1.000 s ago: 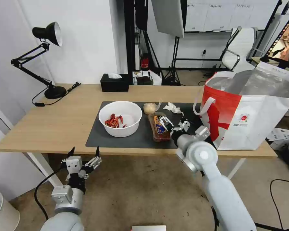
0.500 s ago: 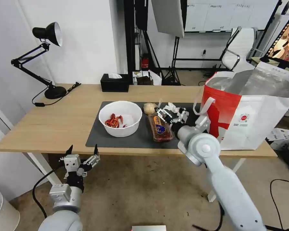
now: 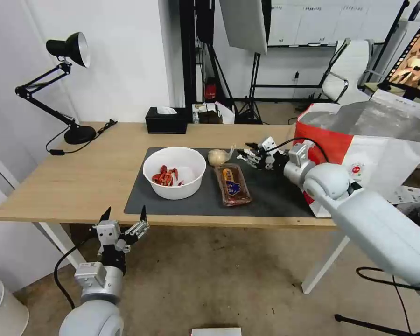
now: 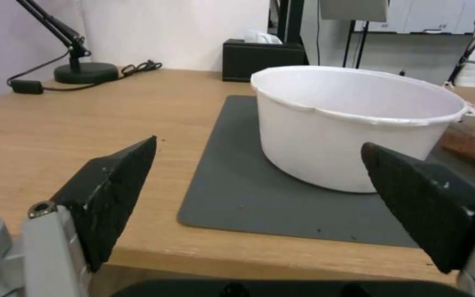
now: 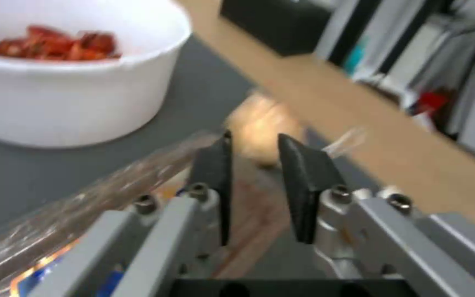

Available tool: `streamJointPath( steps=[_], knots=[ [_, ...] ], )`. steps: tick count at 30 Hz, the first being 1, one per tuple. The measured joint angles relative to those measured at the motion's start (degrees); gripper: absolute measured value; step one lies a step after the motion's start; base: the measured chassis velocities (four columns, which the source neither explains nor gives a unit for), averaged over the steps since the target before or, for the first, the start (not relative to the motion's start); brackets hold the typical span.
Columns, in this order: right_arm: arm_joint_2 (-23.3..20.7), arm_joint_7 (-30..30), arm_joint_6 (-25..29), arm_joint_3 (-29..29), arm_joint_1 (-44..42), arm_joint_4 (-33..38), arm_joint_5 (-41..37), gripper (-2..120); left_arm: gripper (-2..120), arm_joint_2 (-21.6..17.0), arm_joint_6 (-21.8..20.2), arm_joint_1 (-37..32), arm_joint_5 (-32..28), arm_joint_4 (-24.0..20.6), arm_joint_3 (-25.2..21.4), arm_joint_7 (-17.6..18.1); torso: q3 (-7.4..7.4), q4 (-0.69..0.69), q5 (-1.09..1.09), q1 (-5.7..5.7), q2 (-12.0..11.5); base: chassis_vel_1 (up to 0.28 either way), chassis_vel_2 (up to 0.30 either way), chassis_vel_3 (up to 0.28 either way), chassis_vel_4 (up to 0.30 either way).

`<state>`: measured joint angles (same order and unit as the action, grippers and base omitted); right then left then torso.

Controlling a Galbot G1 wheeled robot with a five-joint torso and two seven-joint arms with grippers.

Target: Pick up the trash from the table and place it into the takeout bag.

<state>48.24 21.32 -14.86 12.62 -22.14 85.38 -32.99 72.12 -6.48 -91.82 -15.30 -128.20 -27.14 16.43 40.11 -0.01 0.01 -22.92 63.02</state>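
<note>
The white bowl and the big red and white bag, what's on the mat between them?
In the head view, between the bowl and the bag lie a clear food box, a wrapped beige lump and the right gripper.

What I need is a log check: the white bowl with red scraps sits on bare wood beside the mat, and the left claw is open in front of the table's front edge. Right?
Not quite. The white bowl stands on the dark grey mat, not on bare wood, as the head view shows. The left claw is indeed open in front of the table edge.
</note>
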Motion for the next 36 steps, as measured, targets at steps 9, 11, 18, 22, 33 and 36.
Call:
streamJointPath(
  steps=[9,11,18,22,33,36],
  knots=[
    [4.07,0.71,-0.11,1.42,0.55,-6.02,-0.48,0,100,-1.43,-0.39,0.73,-2.62,0.05,0.73,-2.06,0.0,0.02,-0.02,0.0,0.0,0.0,0.0,0.0,0.0],
    [4.79,0.42,-0.11,1.48,0.2,-6.61,-0.58,0,100,-2.31,-1.05,1.36,-5.01,-0.17,1.26,-3.0,0.0,0.0,-0.01,0.0,0.0,0.0,0.0,0.0,0.0],
    [6.43,-0.38,-0.17,1.48,-0.26,-7.61,-1.13,0,100,-4.89,-1.47,3.01,-11.07,-0.05,3.64,-7.85,-0.01,0.0,-0.02,0.0,0.0,0.0,0.0,0.0,0.0],
    [7.22,-1.0,-0.25,1.65,-0.29,-8.07,-1.19,0,100,-6.22,-1.79,3.61,-16.5,0.01,5.07,-9.42,-0.01,0.0,-0.02,0.0,0.0,0.0,0.0,0.0,0.0],
    [11.36,-2.38,-0.36,5.0,1.87,-9.94,0.08,0,100,-9.39,-6.1,10.28,-46.96,-2.73,9.54,-3.71,-0.01,0.01,-0.03,0.0,0.0,0.0,0.0,0.0,0.0],
    [10.85,-2.84,-0.43,5.01,1.88,-9.89,0.23,0,100,-9.44,-6.1,11.35,-47.24,-1.58,11.07,-3.65,0.0,-0.01,-0.01,0.0,0.0,0.0,0.0,0.0,0.0]
  ],
)
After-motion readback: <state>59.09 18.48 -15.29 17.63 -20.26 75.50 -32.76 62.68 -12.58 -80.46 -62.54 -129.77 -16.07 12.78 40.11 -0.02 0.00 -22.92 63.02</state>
